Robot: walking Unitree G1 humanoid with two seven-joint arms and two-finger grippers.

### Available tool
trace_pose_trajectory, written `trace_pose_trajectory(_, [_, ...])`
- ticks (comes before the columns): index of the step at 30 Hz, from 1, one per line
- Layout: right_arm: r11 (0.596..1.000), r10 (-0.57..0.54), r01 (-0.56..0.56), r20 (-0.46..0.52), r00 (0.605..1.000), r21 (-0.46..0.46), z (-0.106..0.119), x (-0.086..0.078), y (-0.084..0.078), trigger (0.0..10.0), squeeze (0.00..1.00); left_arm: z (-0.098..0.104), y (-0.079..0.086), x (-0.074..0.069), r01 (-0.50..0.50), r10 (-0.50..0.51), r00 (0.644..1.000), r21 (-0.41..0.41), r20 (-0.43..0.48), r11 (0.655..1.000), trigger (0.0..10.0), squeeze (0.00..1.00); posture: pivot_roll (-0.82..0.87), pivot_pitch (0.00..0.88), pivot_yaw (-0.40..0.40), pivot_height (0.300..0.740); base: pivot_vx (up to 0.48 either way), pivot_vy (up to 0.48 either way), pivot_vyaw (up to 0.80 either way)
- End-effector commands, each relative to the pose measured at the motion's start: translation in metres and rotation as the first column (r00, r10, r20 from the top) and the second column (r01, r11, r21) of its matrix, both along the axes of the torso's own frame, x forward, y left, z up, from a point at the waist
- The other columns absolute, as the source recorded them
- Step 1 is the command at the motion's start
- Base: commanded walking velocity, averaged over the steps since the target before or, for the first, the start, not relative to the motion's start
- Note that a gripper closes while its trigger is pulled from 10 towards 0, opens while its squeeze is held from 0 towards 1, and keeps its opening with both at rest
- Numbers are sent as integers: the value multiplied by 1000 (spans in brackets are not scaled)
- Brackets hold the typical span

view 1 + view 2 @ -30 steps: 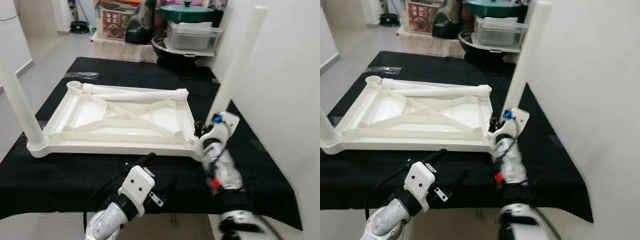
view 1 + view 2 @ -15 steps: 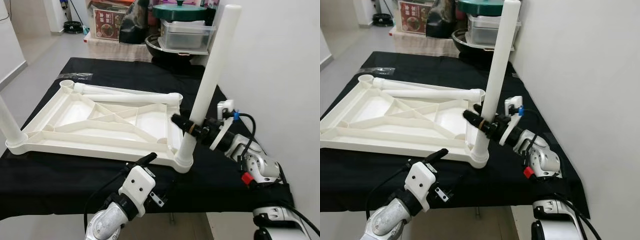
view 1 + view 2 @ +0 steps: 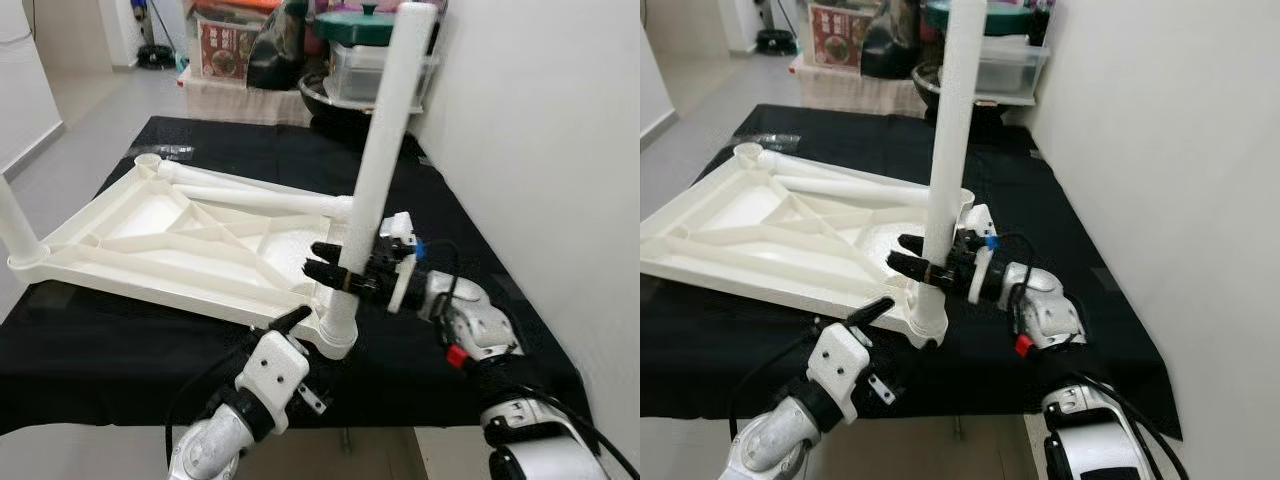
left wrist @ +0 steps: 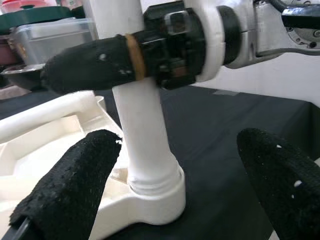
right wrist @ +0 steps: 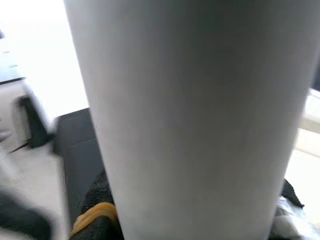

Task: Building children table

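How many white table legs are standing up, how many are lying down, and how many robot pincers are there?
Standing table legs: 2, the near one gripped by the right pincer, and the far-left one
Lying table legs: 2, leg one and leg two on the upturned tabletop
Pincers: 2, with the left pincer open
Total: 6
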State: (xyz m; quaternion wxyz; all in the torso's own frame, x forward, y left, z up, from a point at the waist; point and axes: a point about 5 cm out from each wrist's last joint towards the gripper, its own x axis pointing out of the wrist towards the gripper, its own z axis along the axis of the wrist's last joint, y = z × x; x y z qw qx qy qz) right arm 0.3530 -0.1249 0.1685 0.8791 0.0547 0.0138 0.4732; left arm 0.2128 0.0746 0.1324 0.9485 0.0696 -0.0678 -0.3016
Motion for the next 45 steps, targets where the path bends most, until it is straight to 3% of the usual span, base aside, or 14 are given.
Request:
trace_pose_trajectory(1, [927, -372, 374, -99, 923, -1, -14, 13, -27, 0, 0, -3, 0, -1, 0, 0, 1000, 12, -6, 1000, 10000, 0, 124, 0, -121, 740, 0, 0, 0])
trace_pose_trajectory(4, [858, -512, 514, -123, 850, -12, -17, 16, -37, 0, 0, -3, 0, -1, 0, 0, 1000, 11, -8, 1000, 10000, 0, 124, 0, -118, 740, 0, 0, 0])
trace_pose_trajectory(11, [299, -942, 945, -198, 271, -130, -42, 2, -80, 0, 0, -4, -1, 0, 2, -2, 1000, 10, -10, 1000, 10000, 0, 116, 0, -114, 740, 0, 0, 0])
trace_pose_trajectory(16, [93, -973, 980, -227, 52, -174, -49, -16, -70, 0, 0, -3, 0, 1, -1, 1, 1000, 10, -8, 1000, 10000, 0, 123, 0, -119, 740, 0, 0, 0])
trace_pose_trajectory(18, [169, -953, 978, -273, 131, -121, -44, -9, -48, 10000, 0, -3, 0, 1, -3, 4, 1000, 12, -8, 1000, 10000, 0, 123, 0, -121, 740, 0, 0, 0])
trace_pose_trajectory(20, [207, -943, 974, -285, 172, -96, -42, -5, -41, 10000, 0, -3, 0, 1, -4, 4, 1000, 13, -8, 1000, 10000, 0, 123, 0, -121, 740, 0, 0, 0])
trace_pose_trajectory(21, [253, -931, 967, -282, 234, -32, -34, 0, -35, 10000, 1000, -3, 0, 1, -5, 6, 1000, 14, -7, 1000, 10000, 0, 123, 0, -122, 740, 0, 0, 0])
trace_pose_trajectory(24, [274, -927, 962, -265, 267, 9, -29, 3, -33, 10000, 1000, -3, 1, 2, -6, 6, 1000, 14, -7, 1000, 10000, 0, 120, 0, -120, 740, 0, 0, 0])
trace_pose_trajectory(25, [291, -918, 956, -269, 292, 44, -25, 6, -32, 10000, 443, -3, 1, 2, -7, 7, 1000, 13, -6, 1000, 10000, 0, 120, 0, -120, 740, 0, 0, 0])
trace_pose_trajectory(27, [306, -913, 948, -256, 317, 82, -21, 9, -34, 10000, 443, -3, 1, 2, -7, 7, 1000, 13, -6, 1000, 10000, 0, 118, 0, -123, 740, 0, 0, 0])
trace_pose_trajectory(28, [355, -892, 923, -243, 382, 148, -15, 12, -39, 10000, 0, -3, 0, 2, -7, 7, 1000, 11, -6, 1000, 10000, 0, 118, 0, -121, 740, 0, 0, 0])
trace_pose_trajectory(33, [721, -524, 584, -259, 812, 373, 0, 6, -46, 10000, 0, -3, 1, 3, -11, 11, 1000, 10, -5, 1000, 10000, 0, 116, 0, -121, 740, 0, 0, 0])
trace_pose_trajectory(38, [918, -226, 268, -171, 959, 292, -3, -10, -39, 10000, 0, -5, 1, 3, -9, 9, 1000, 6, -16, 1000, 10000, 0, 108, 0, -111, 740, 0, 0, 0])
trace_pose_trajectory(45, [964, 232, -214, -110, 966, 156, -6, -34, -22, 10000, 0, -4, 0, 3, -1, 1, 1000, 9, -11, 1000, 10000, 0, 123, 0, -114, 740, 0, 0, 0])
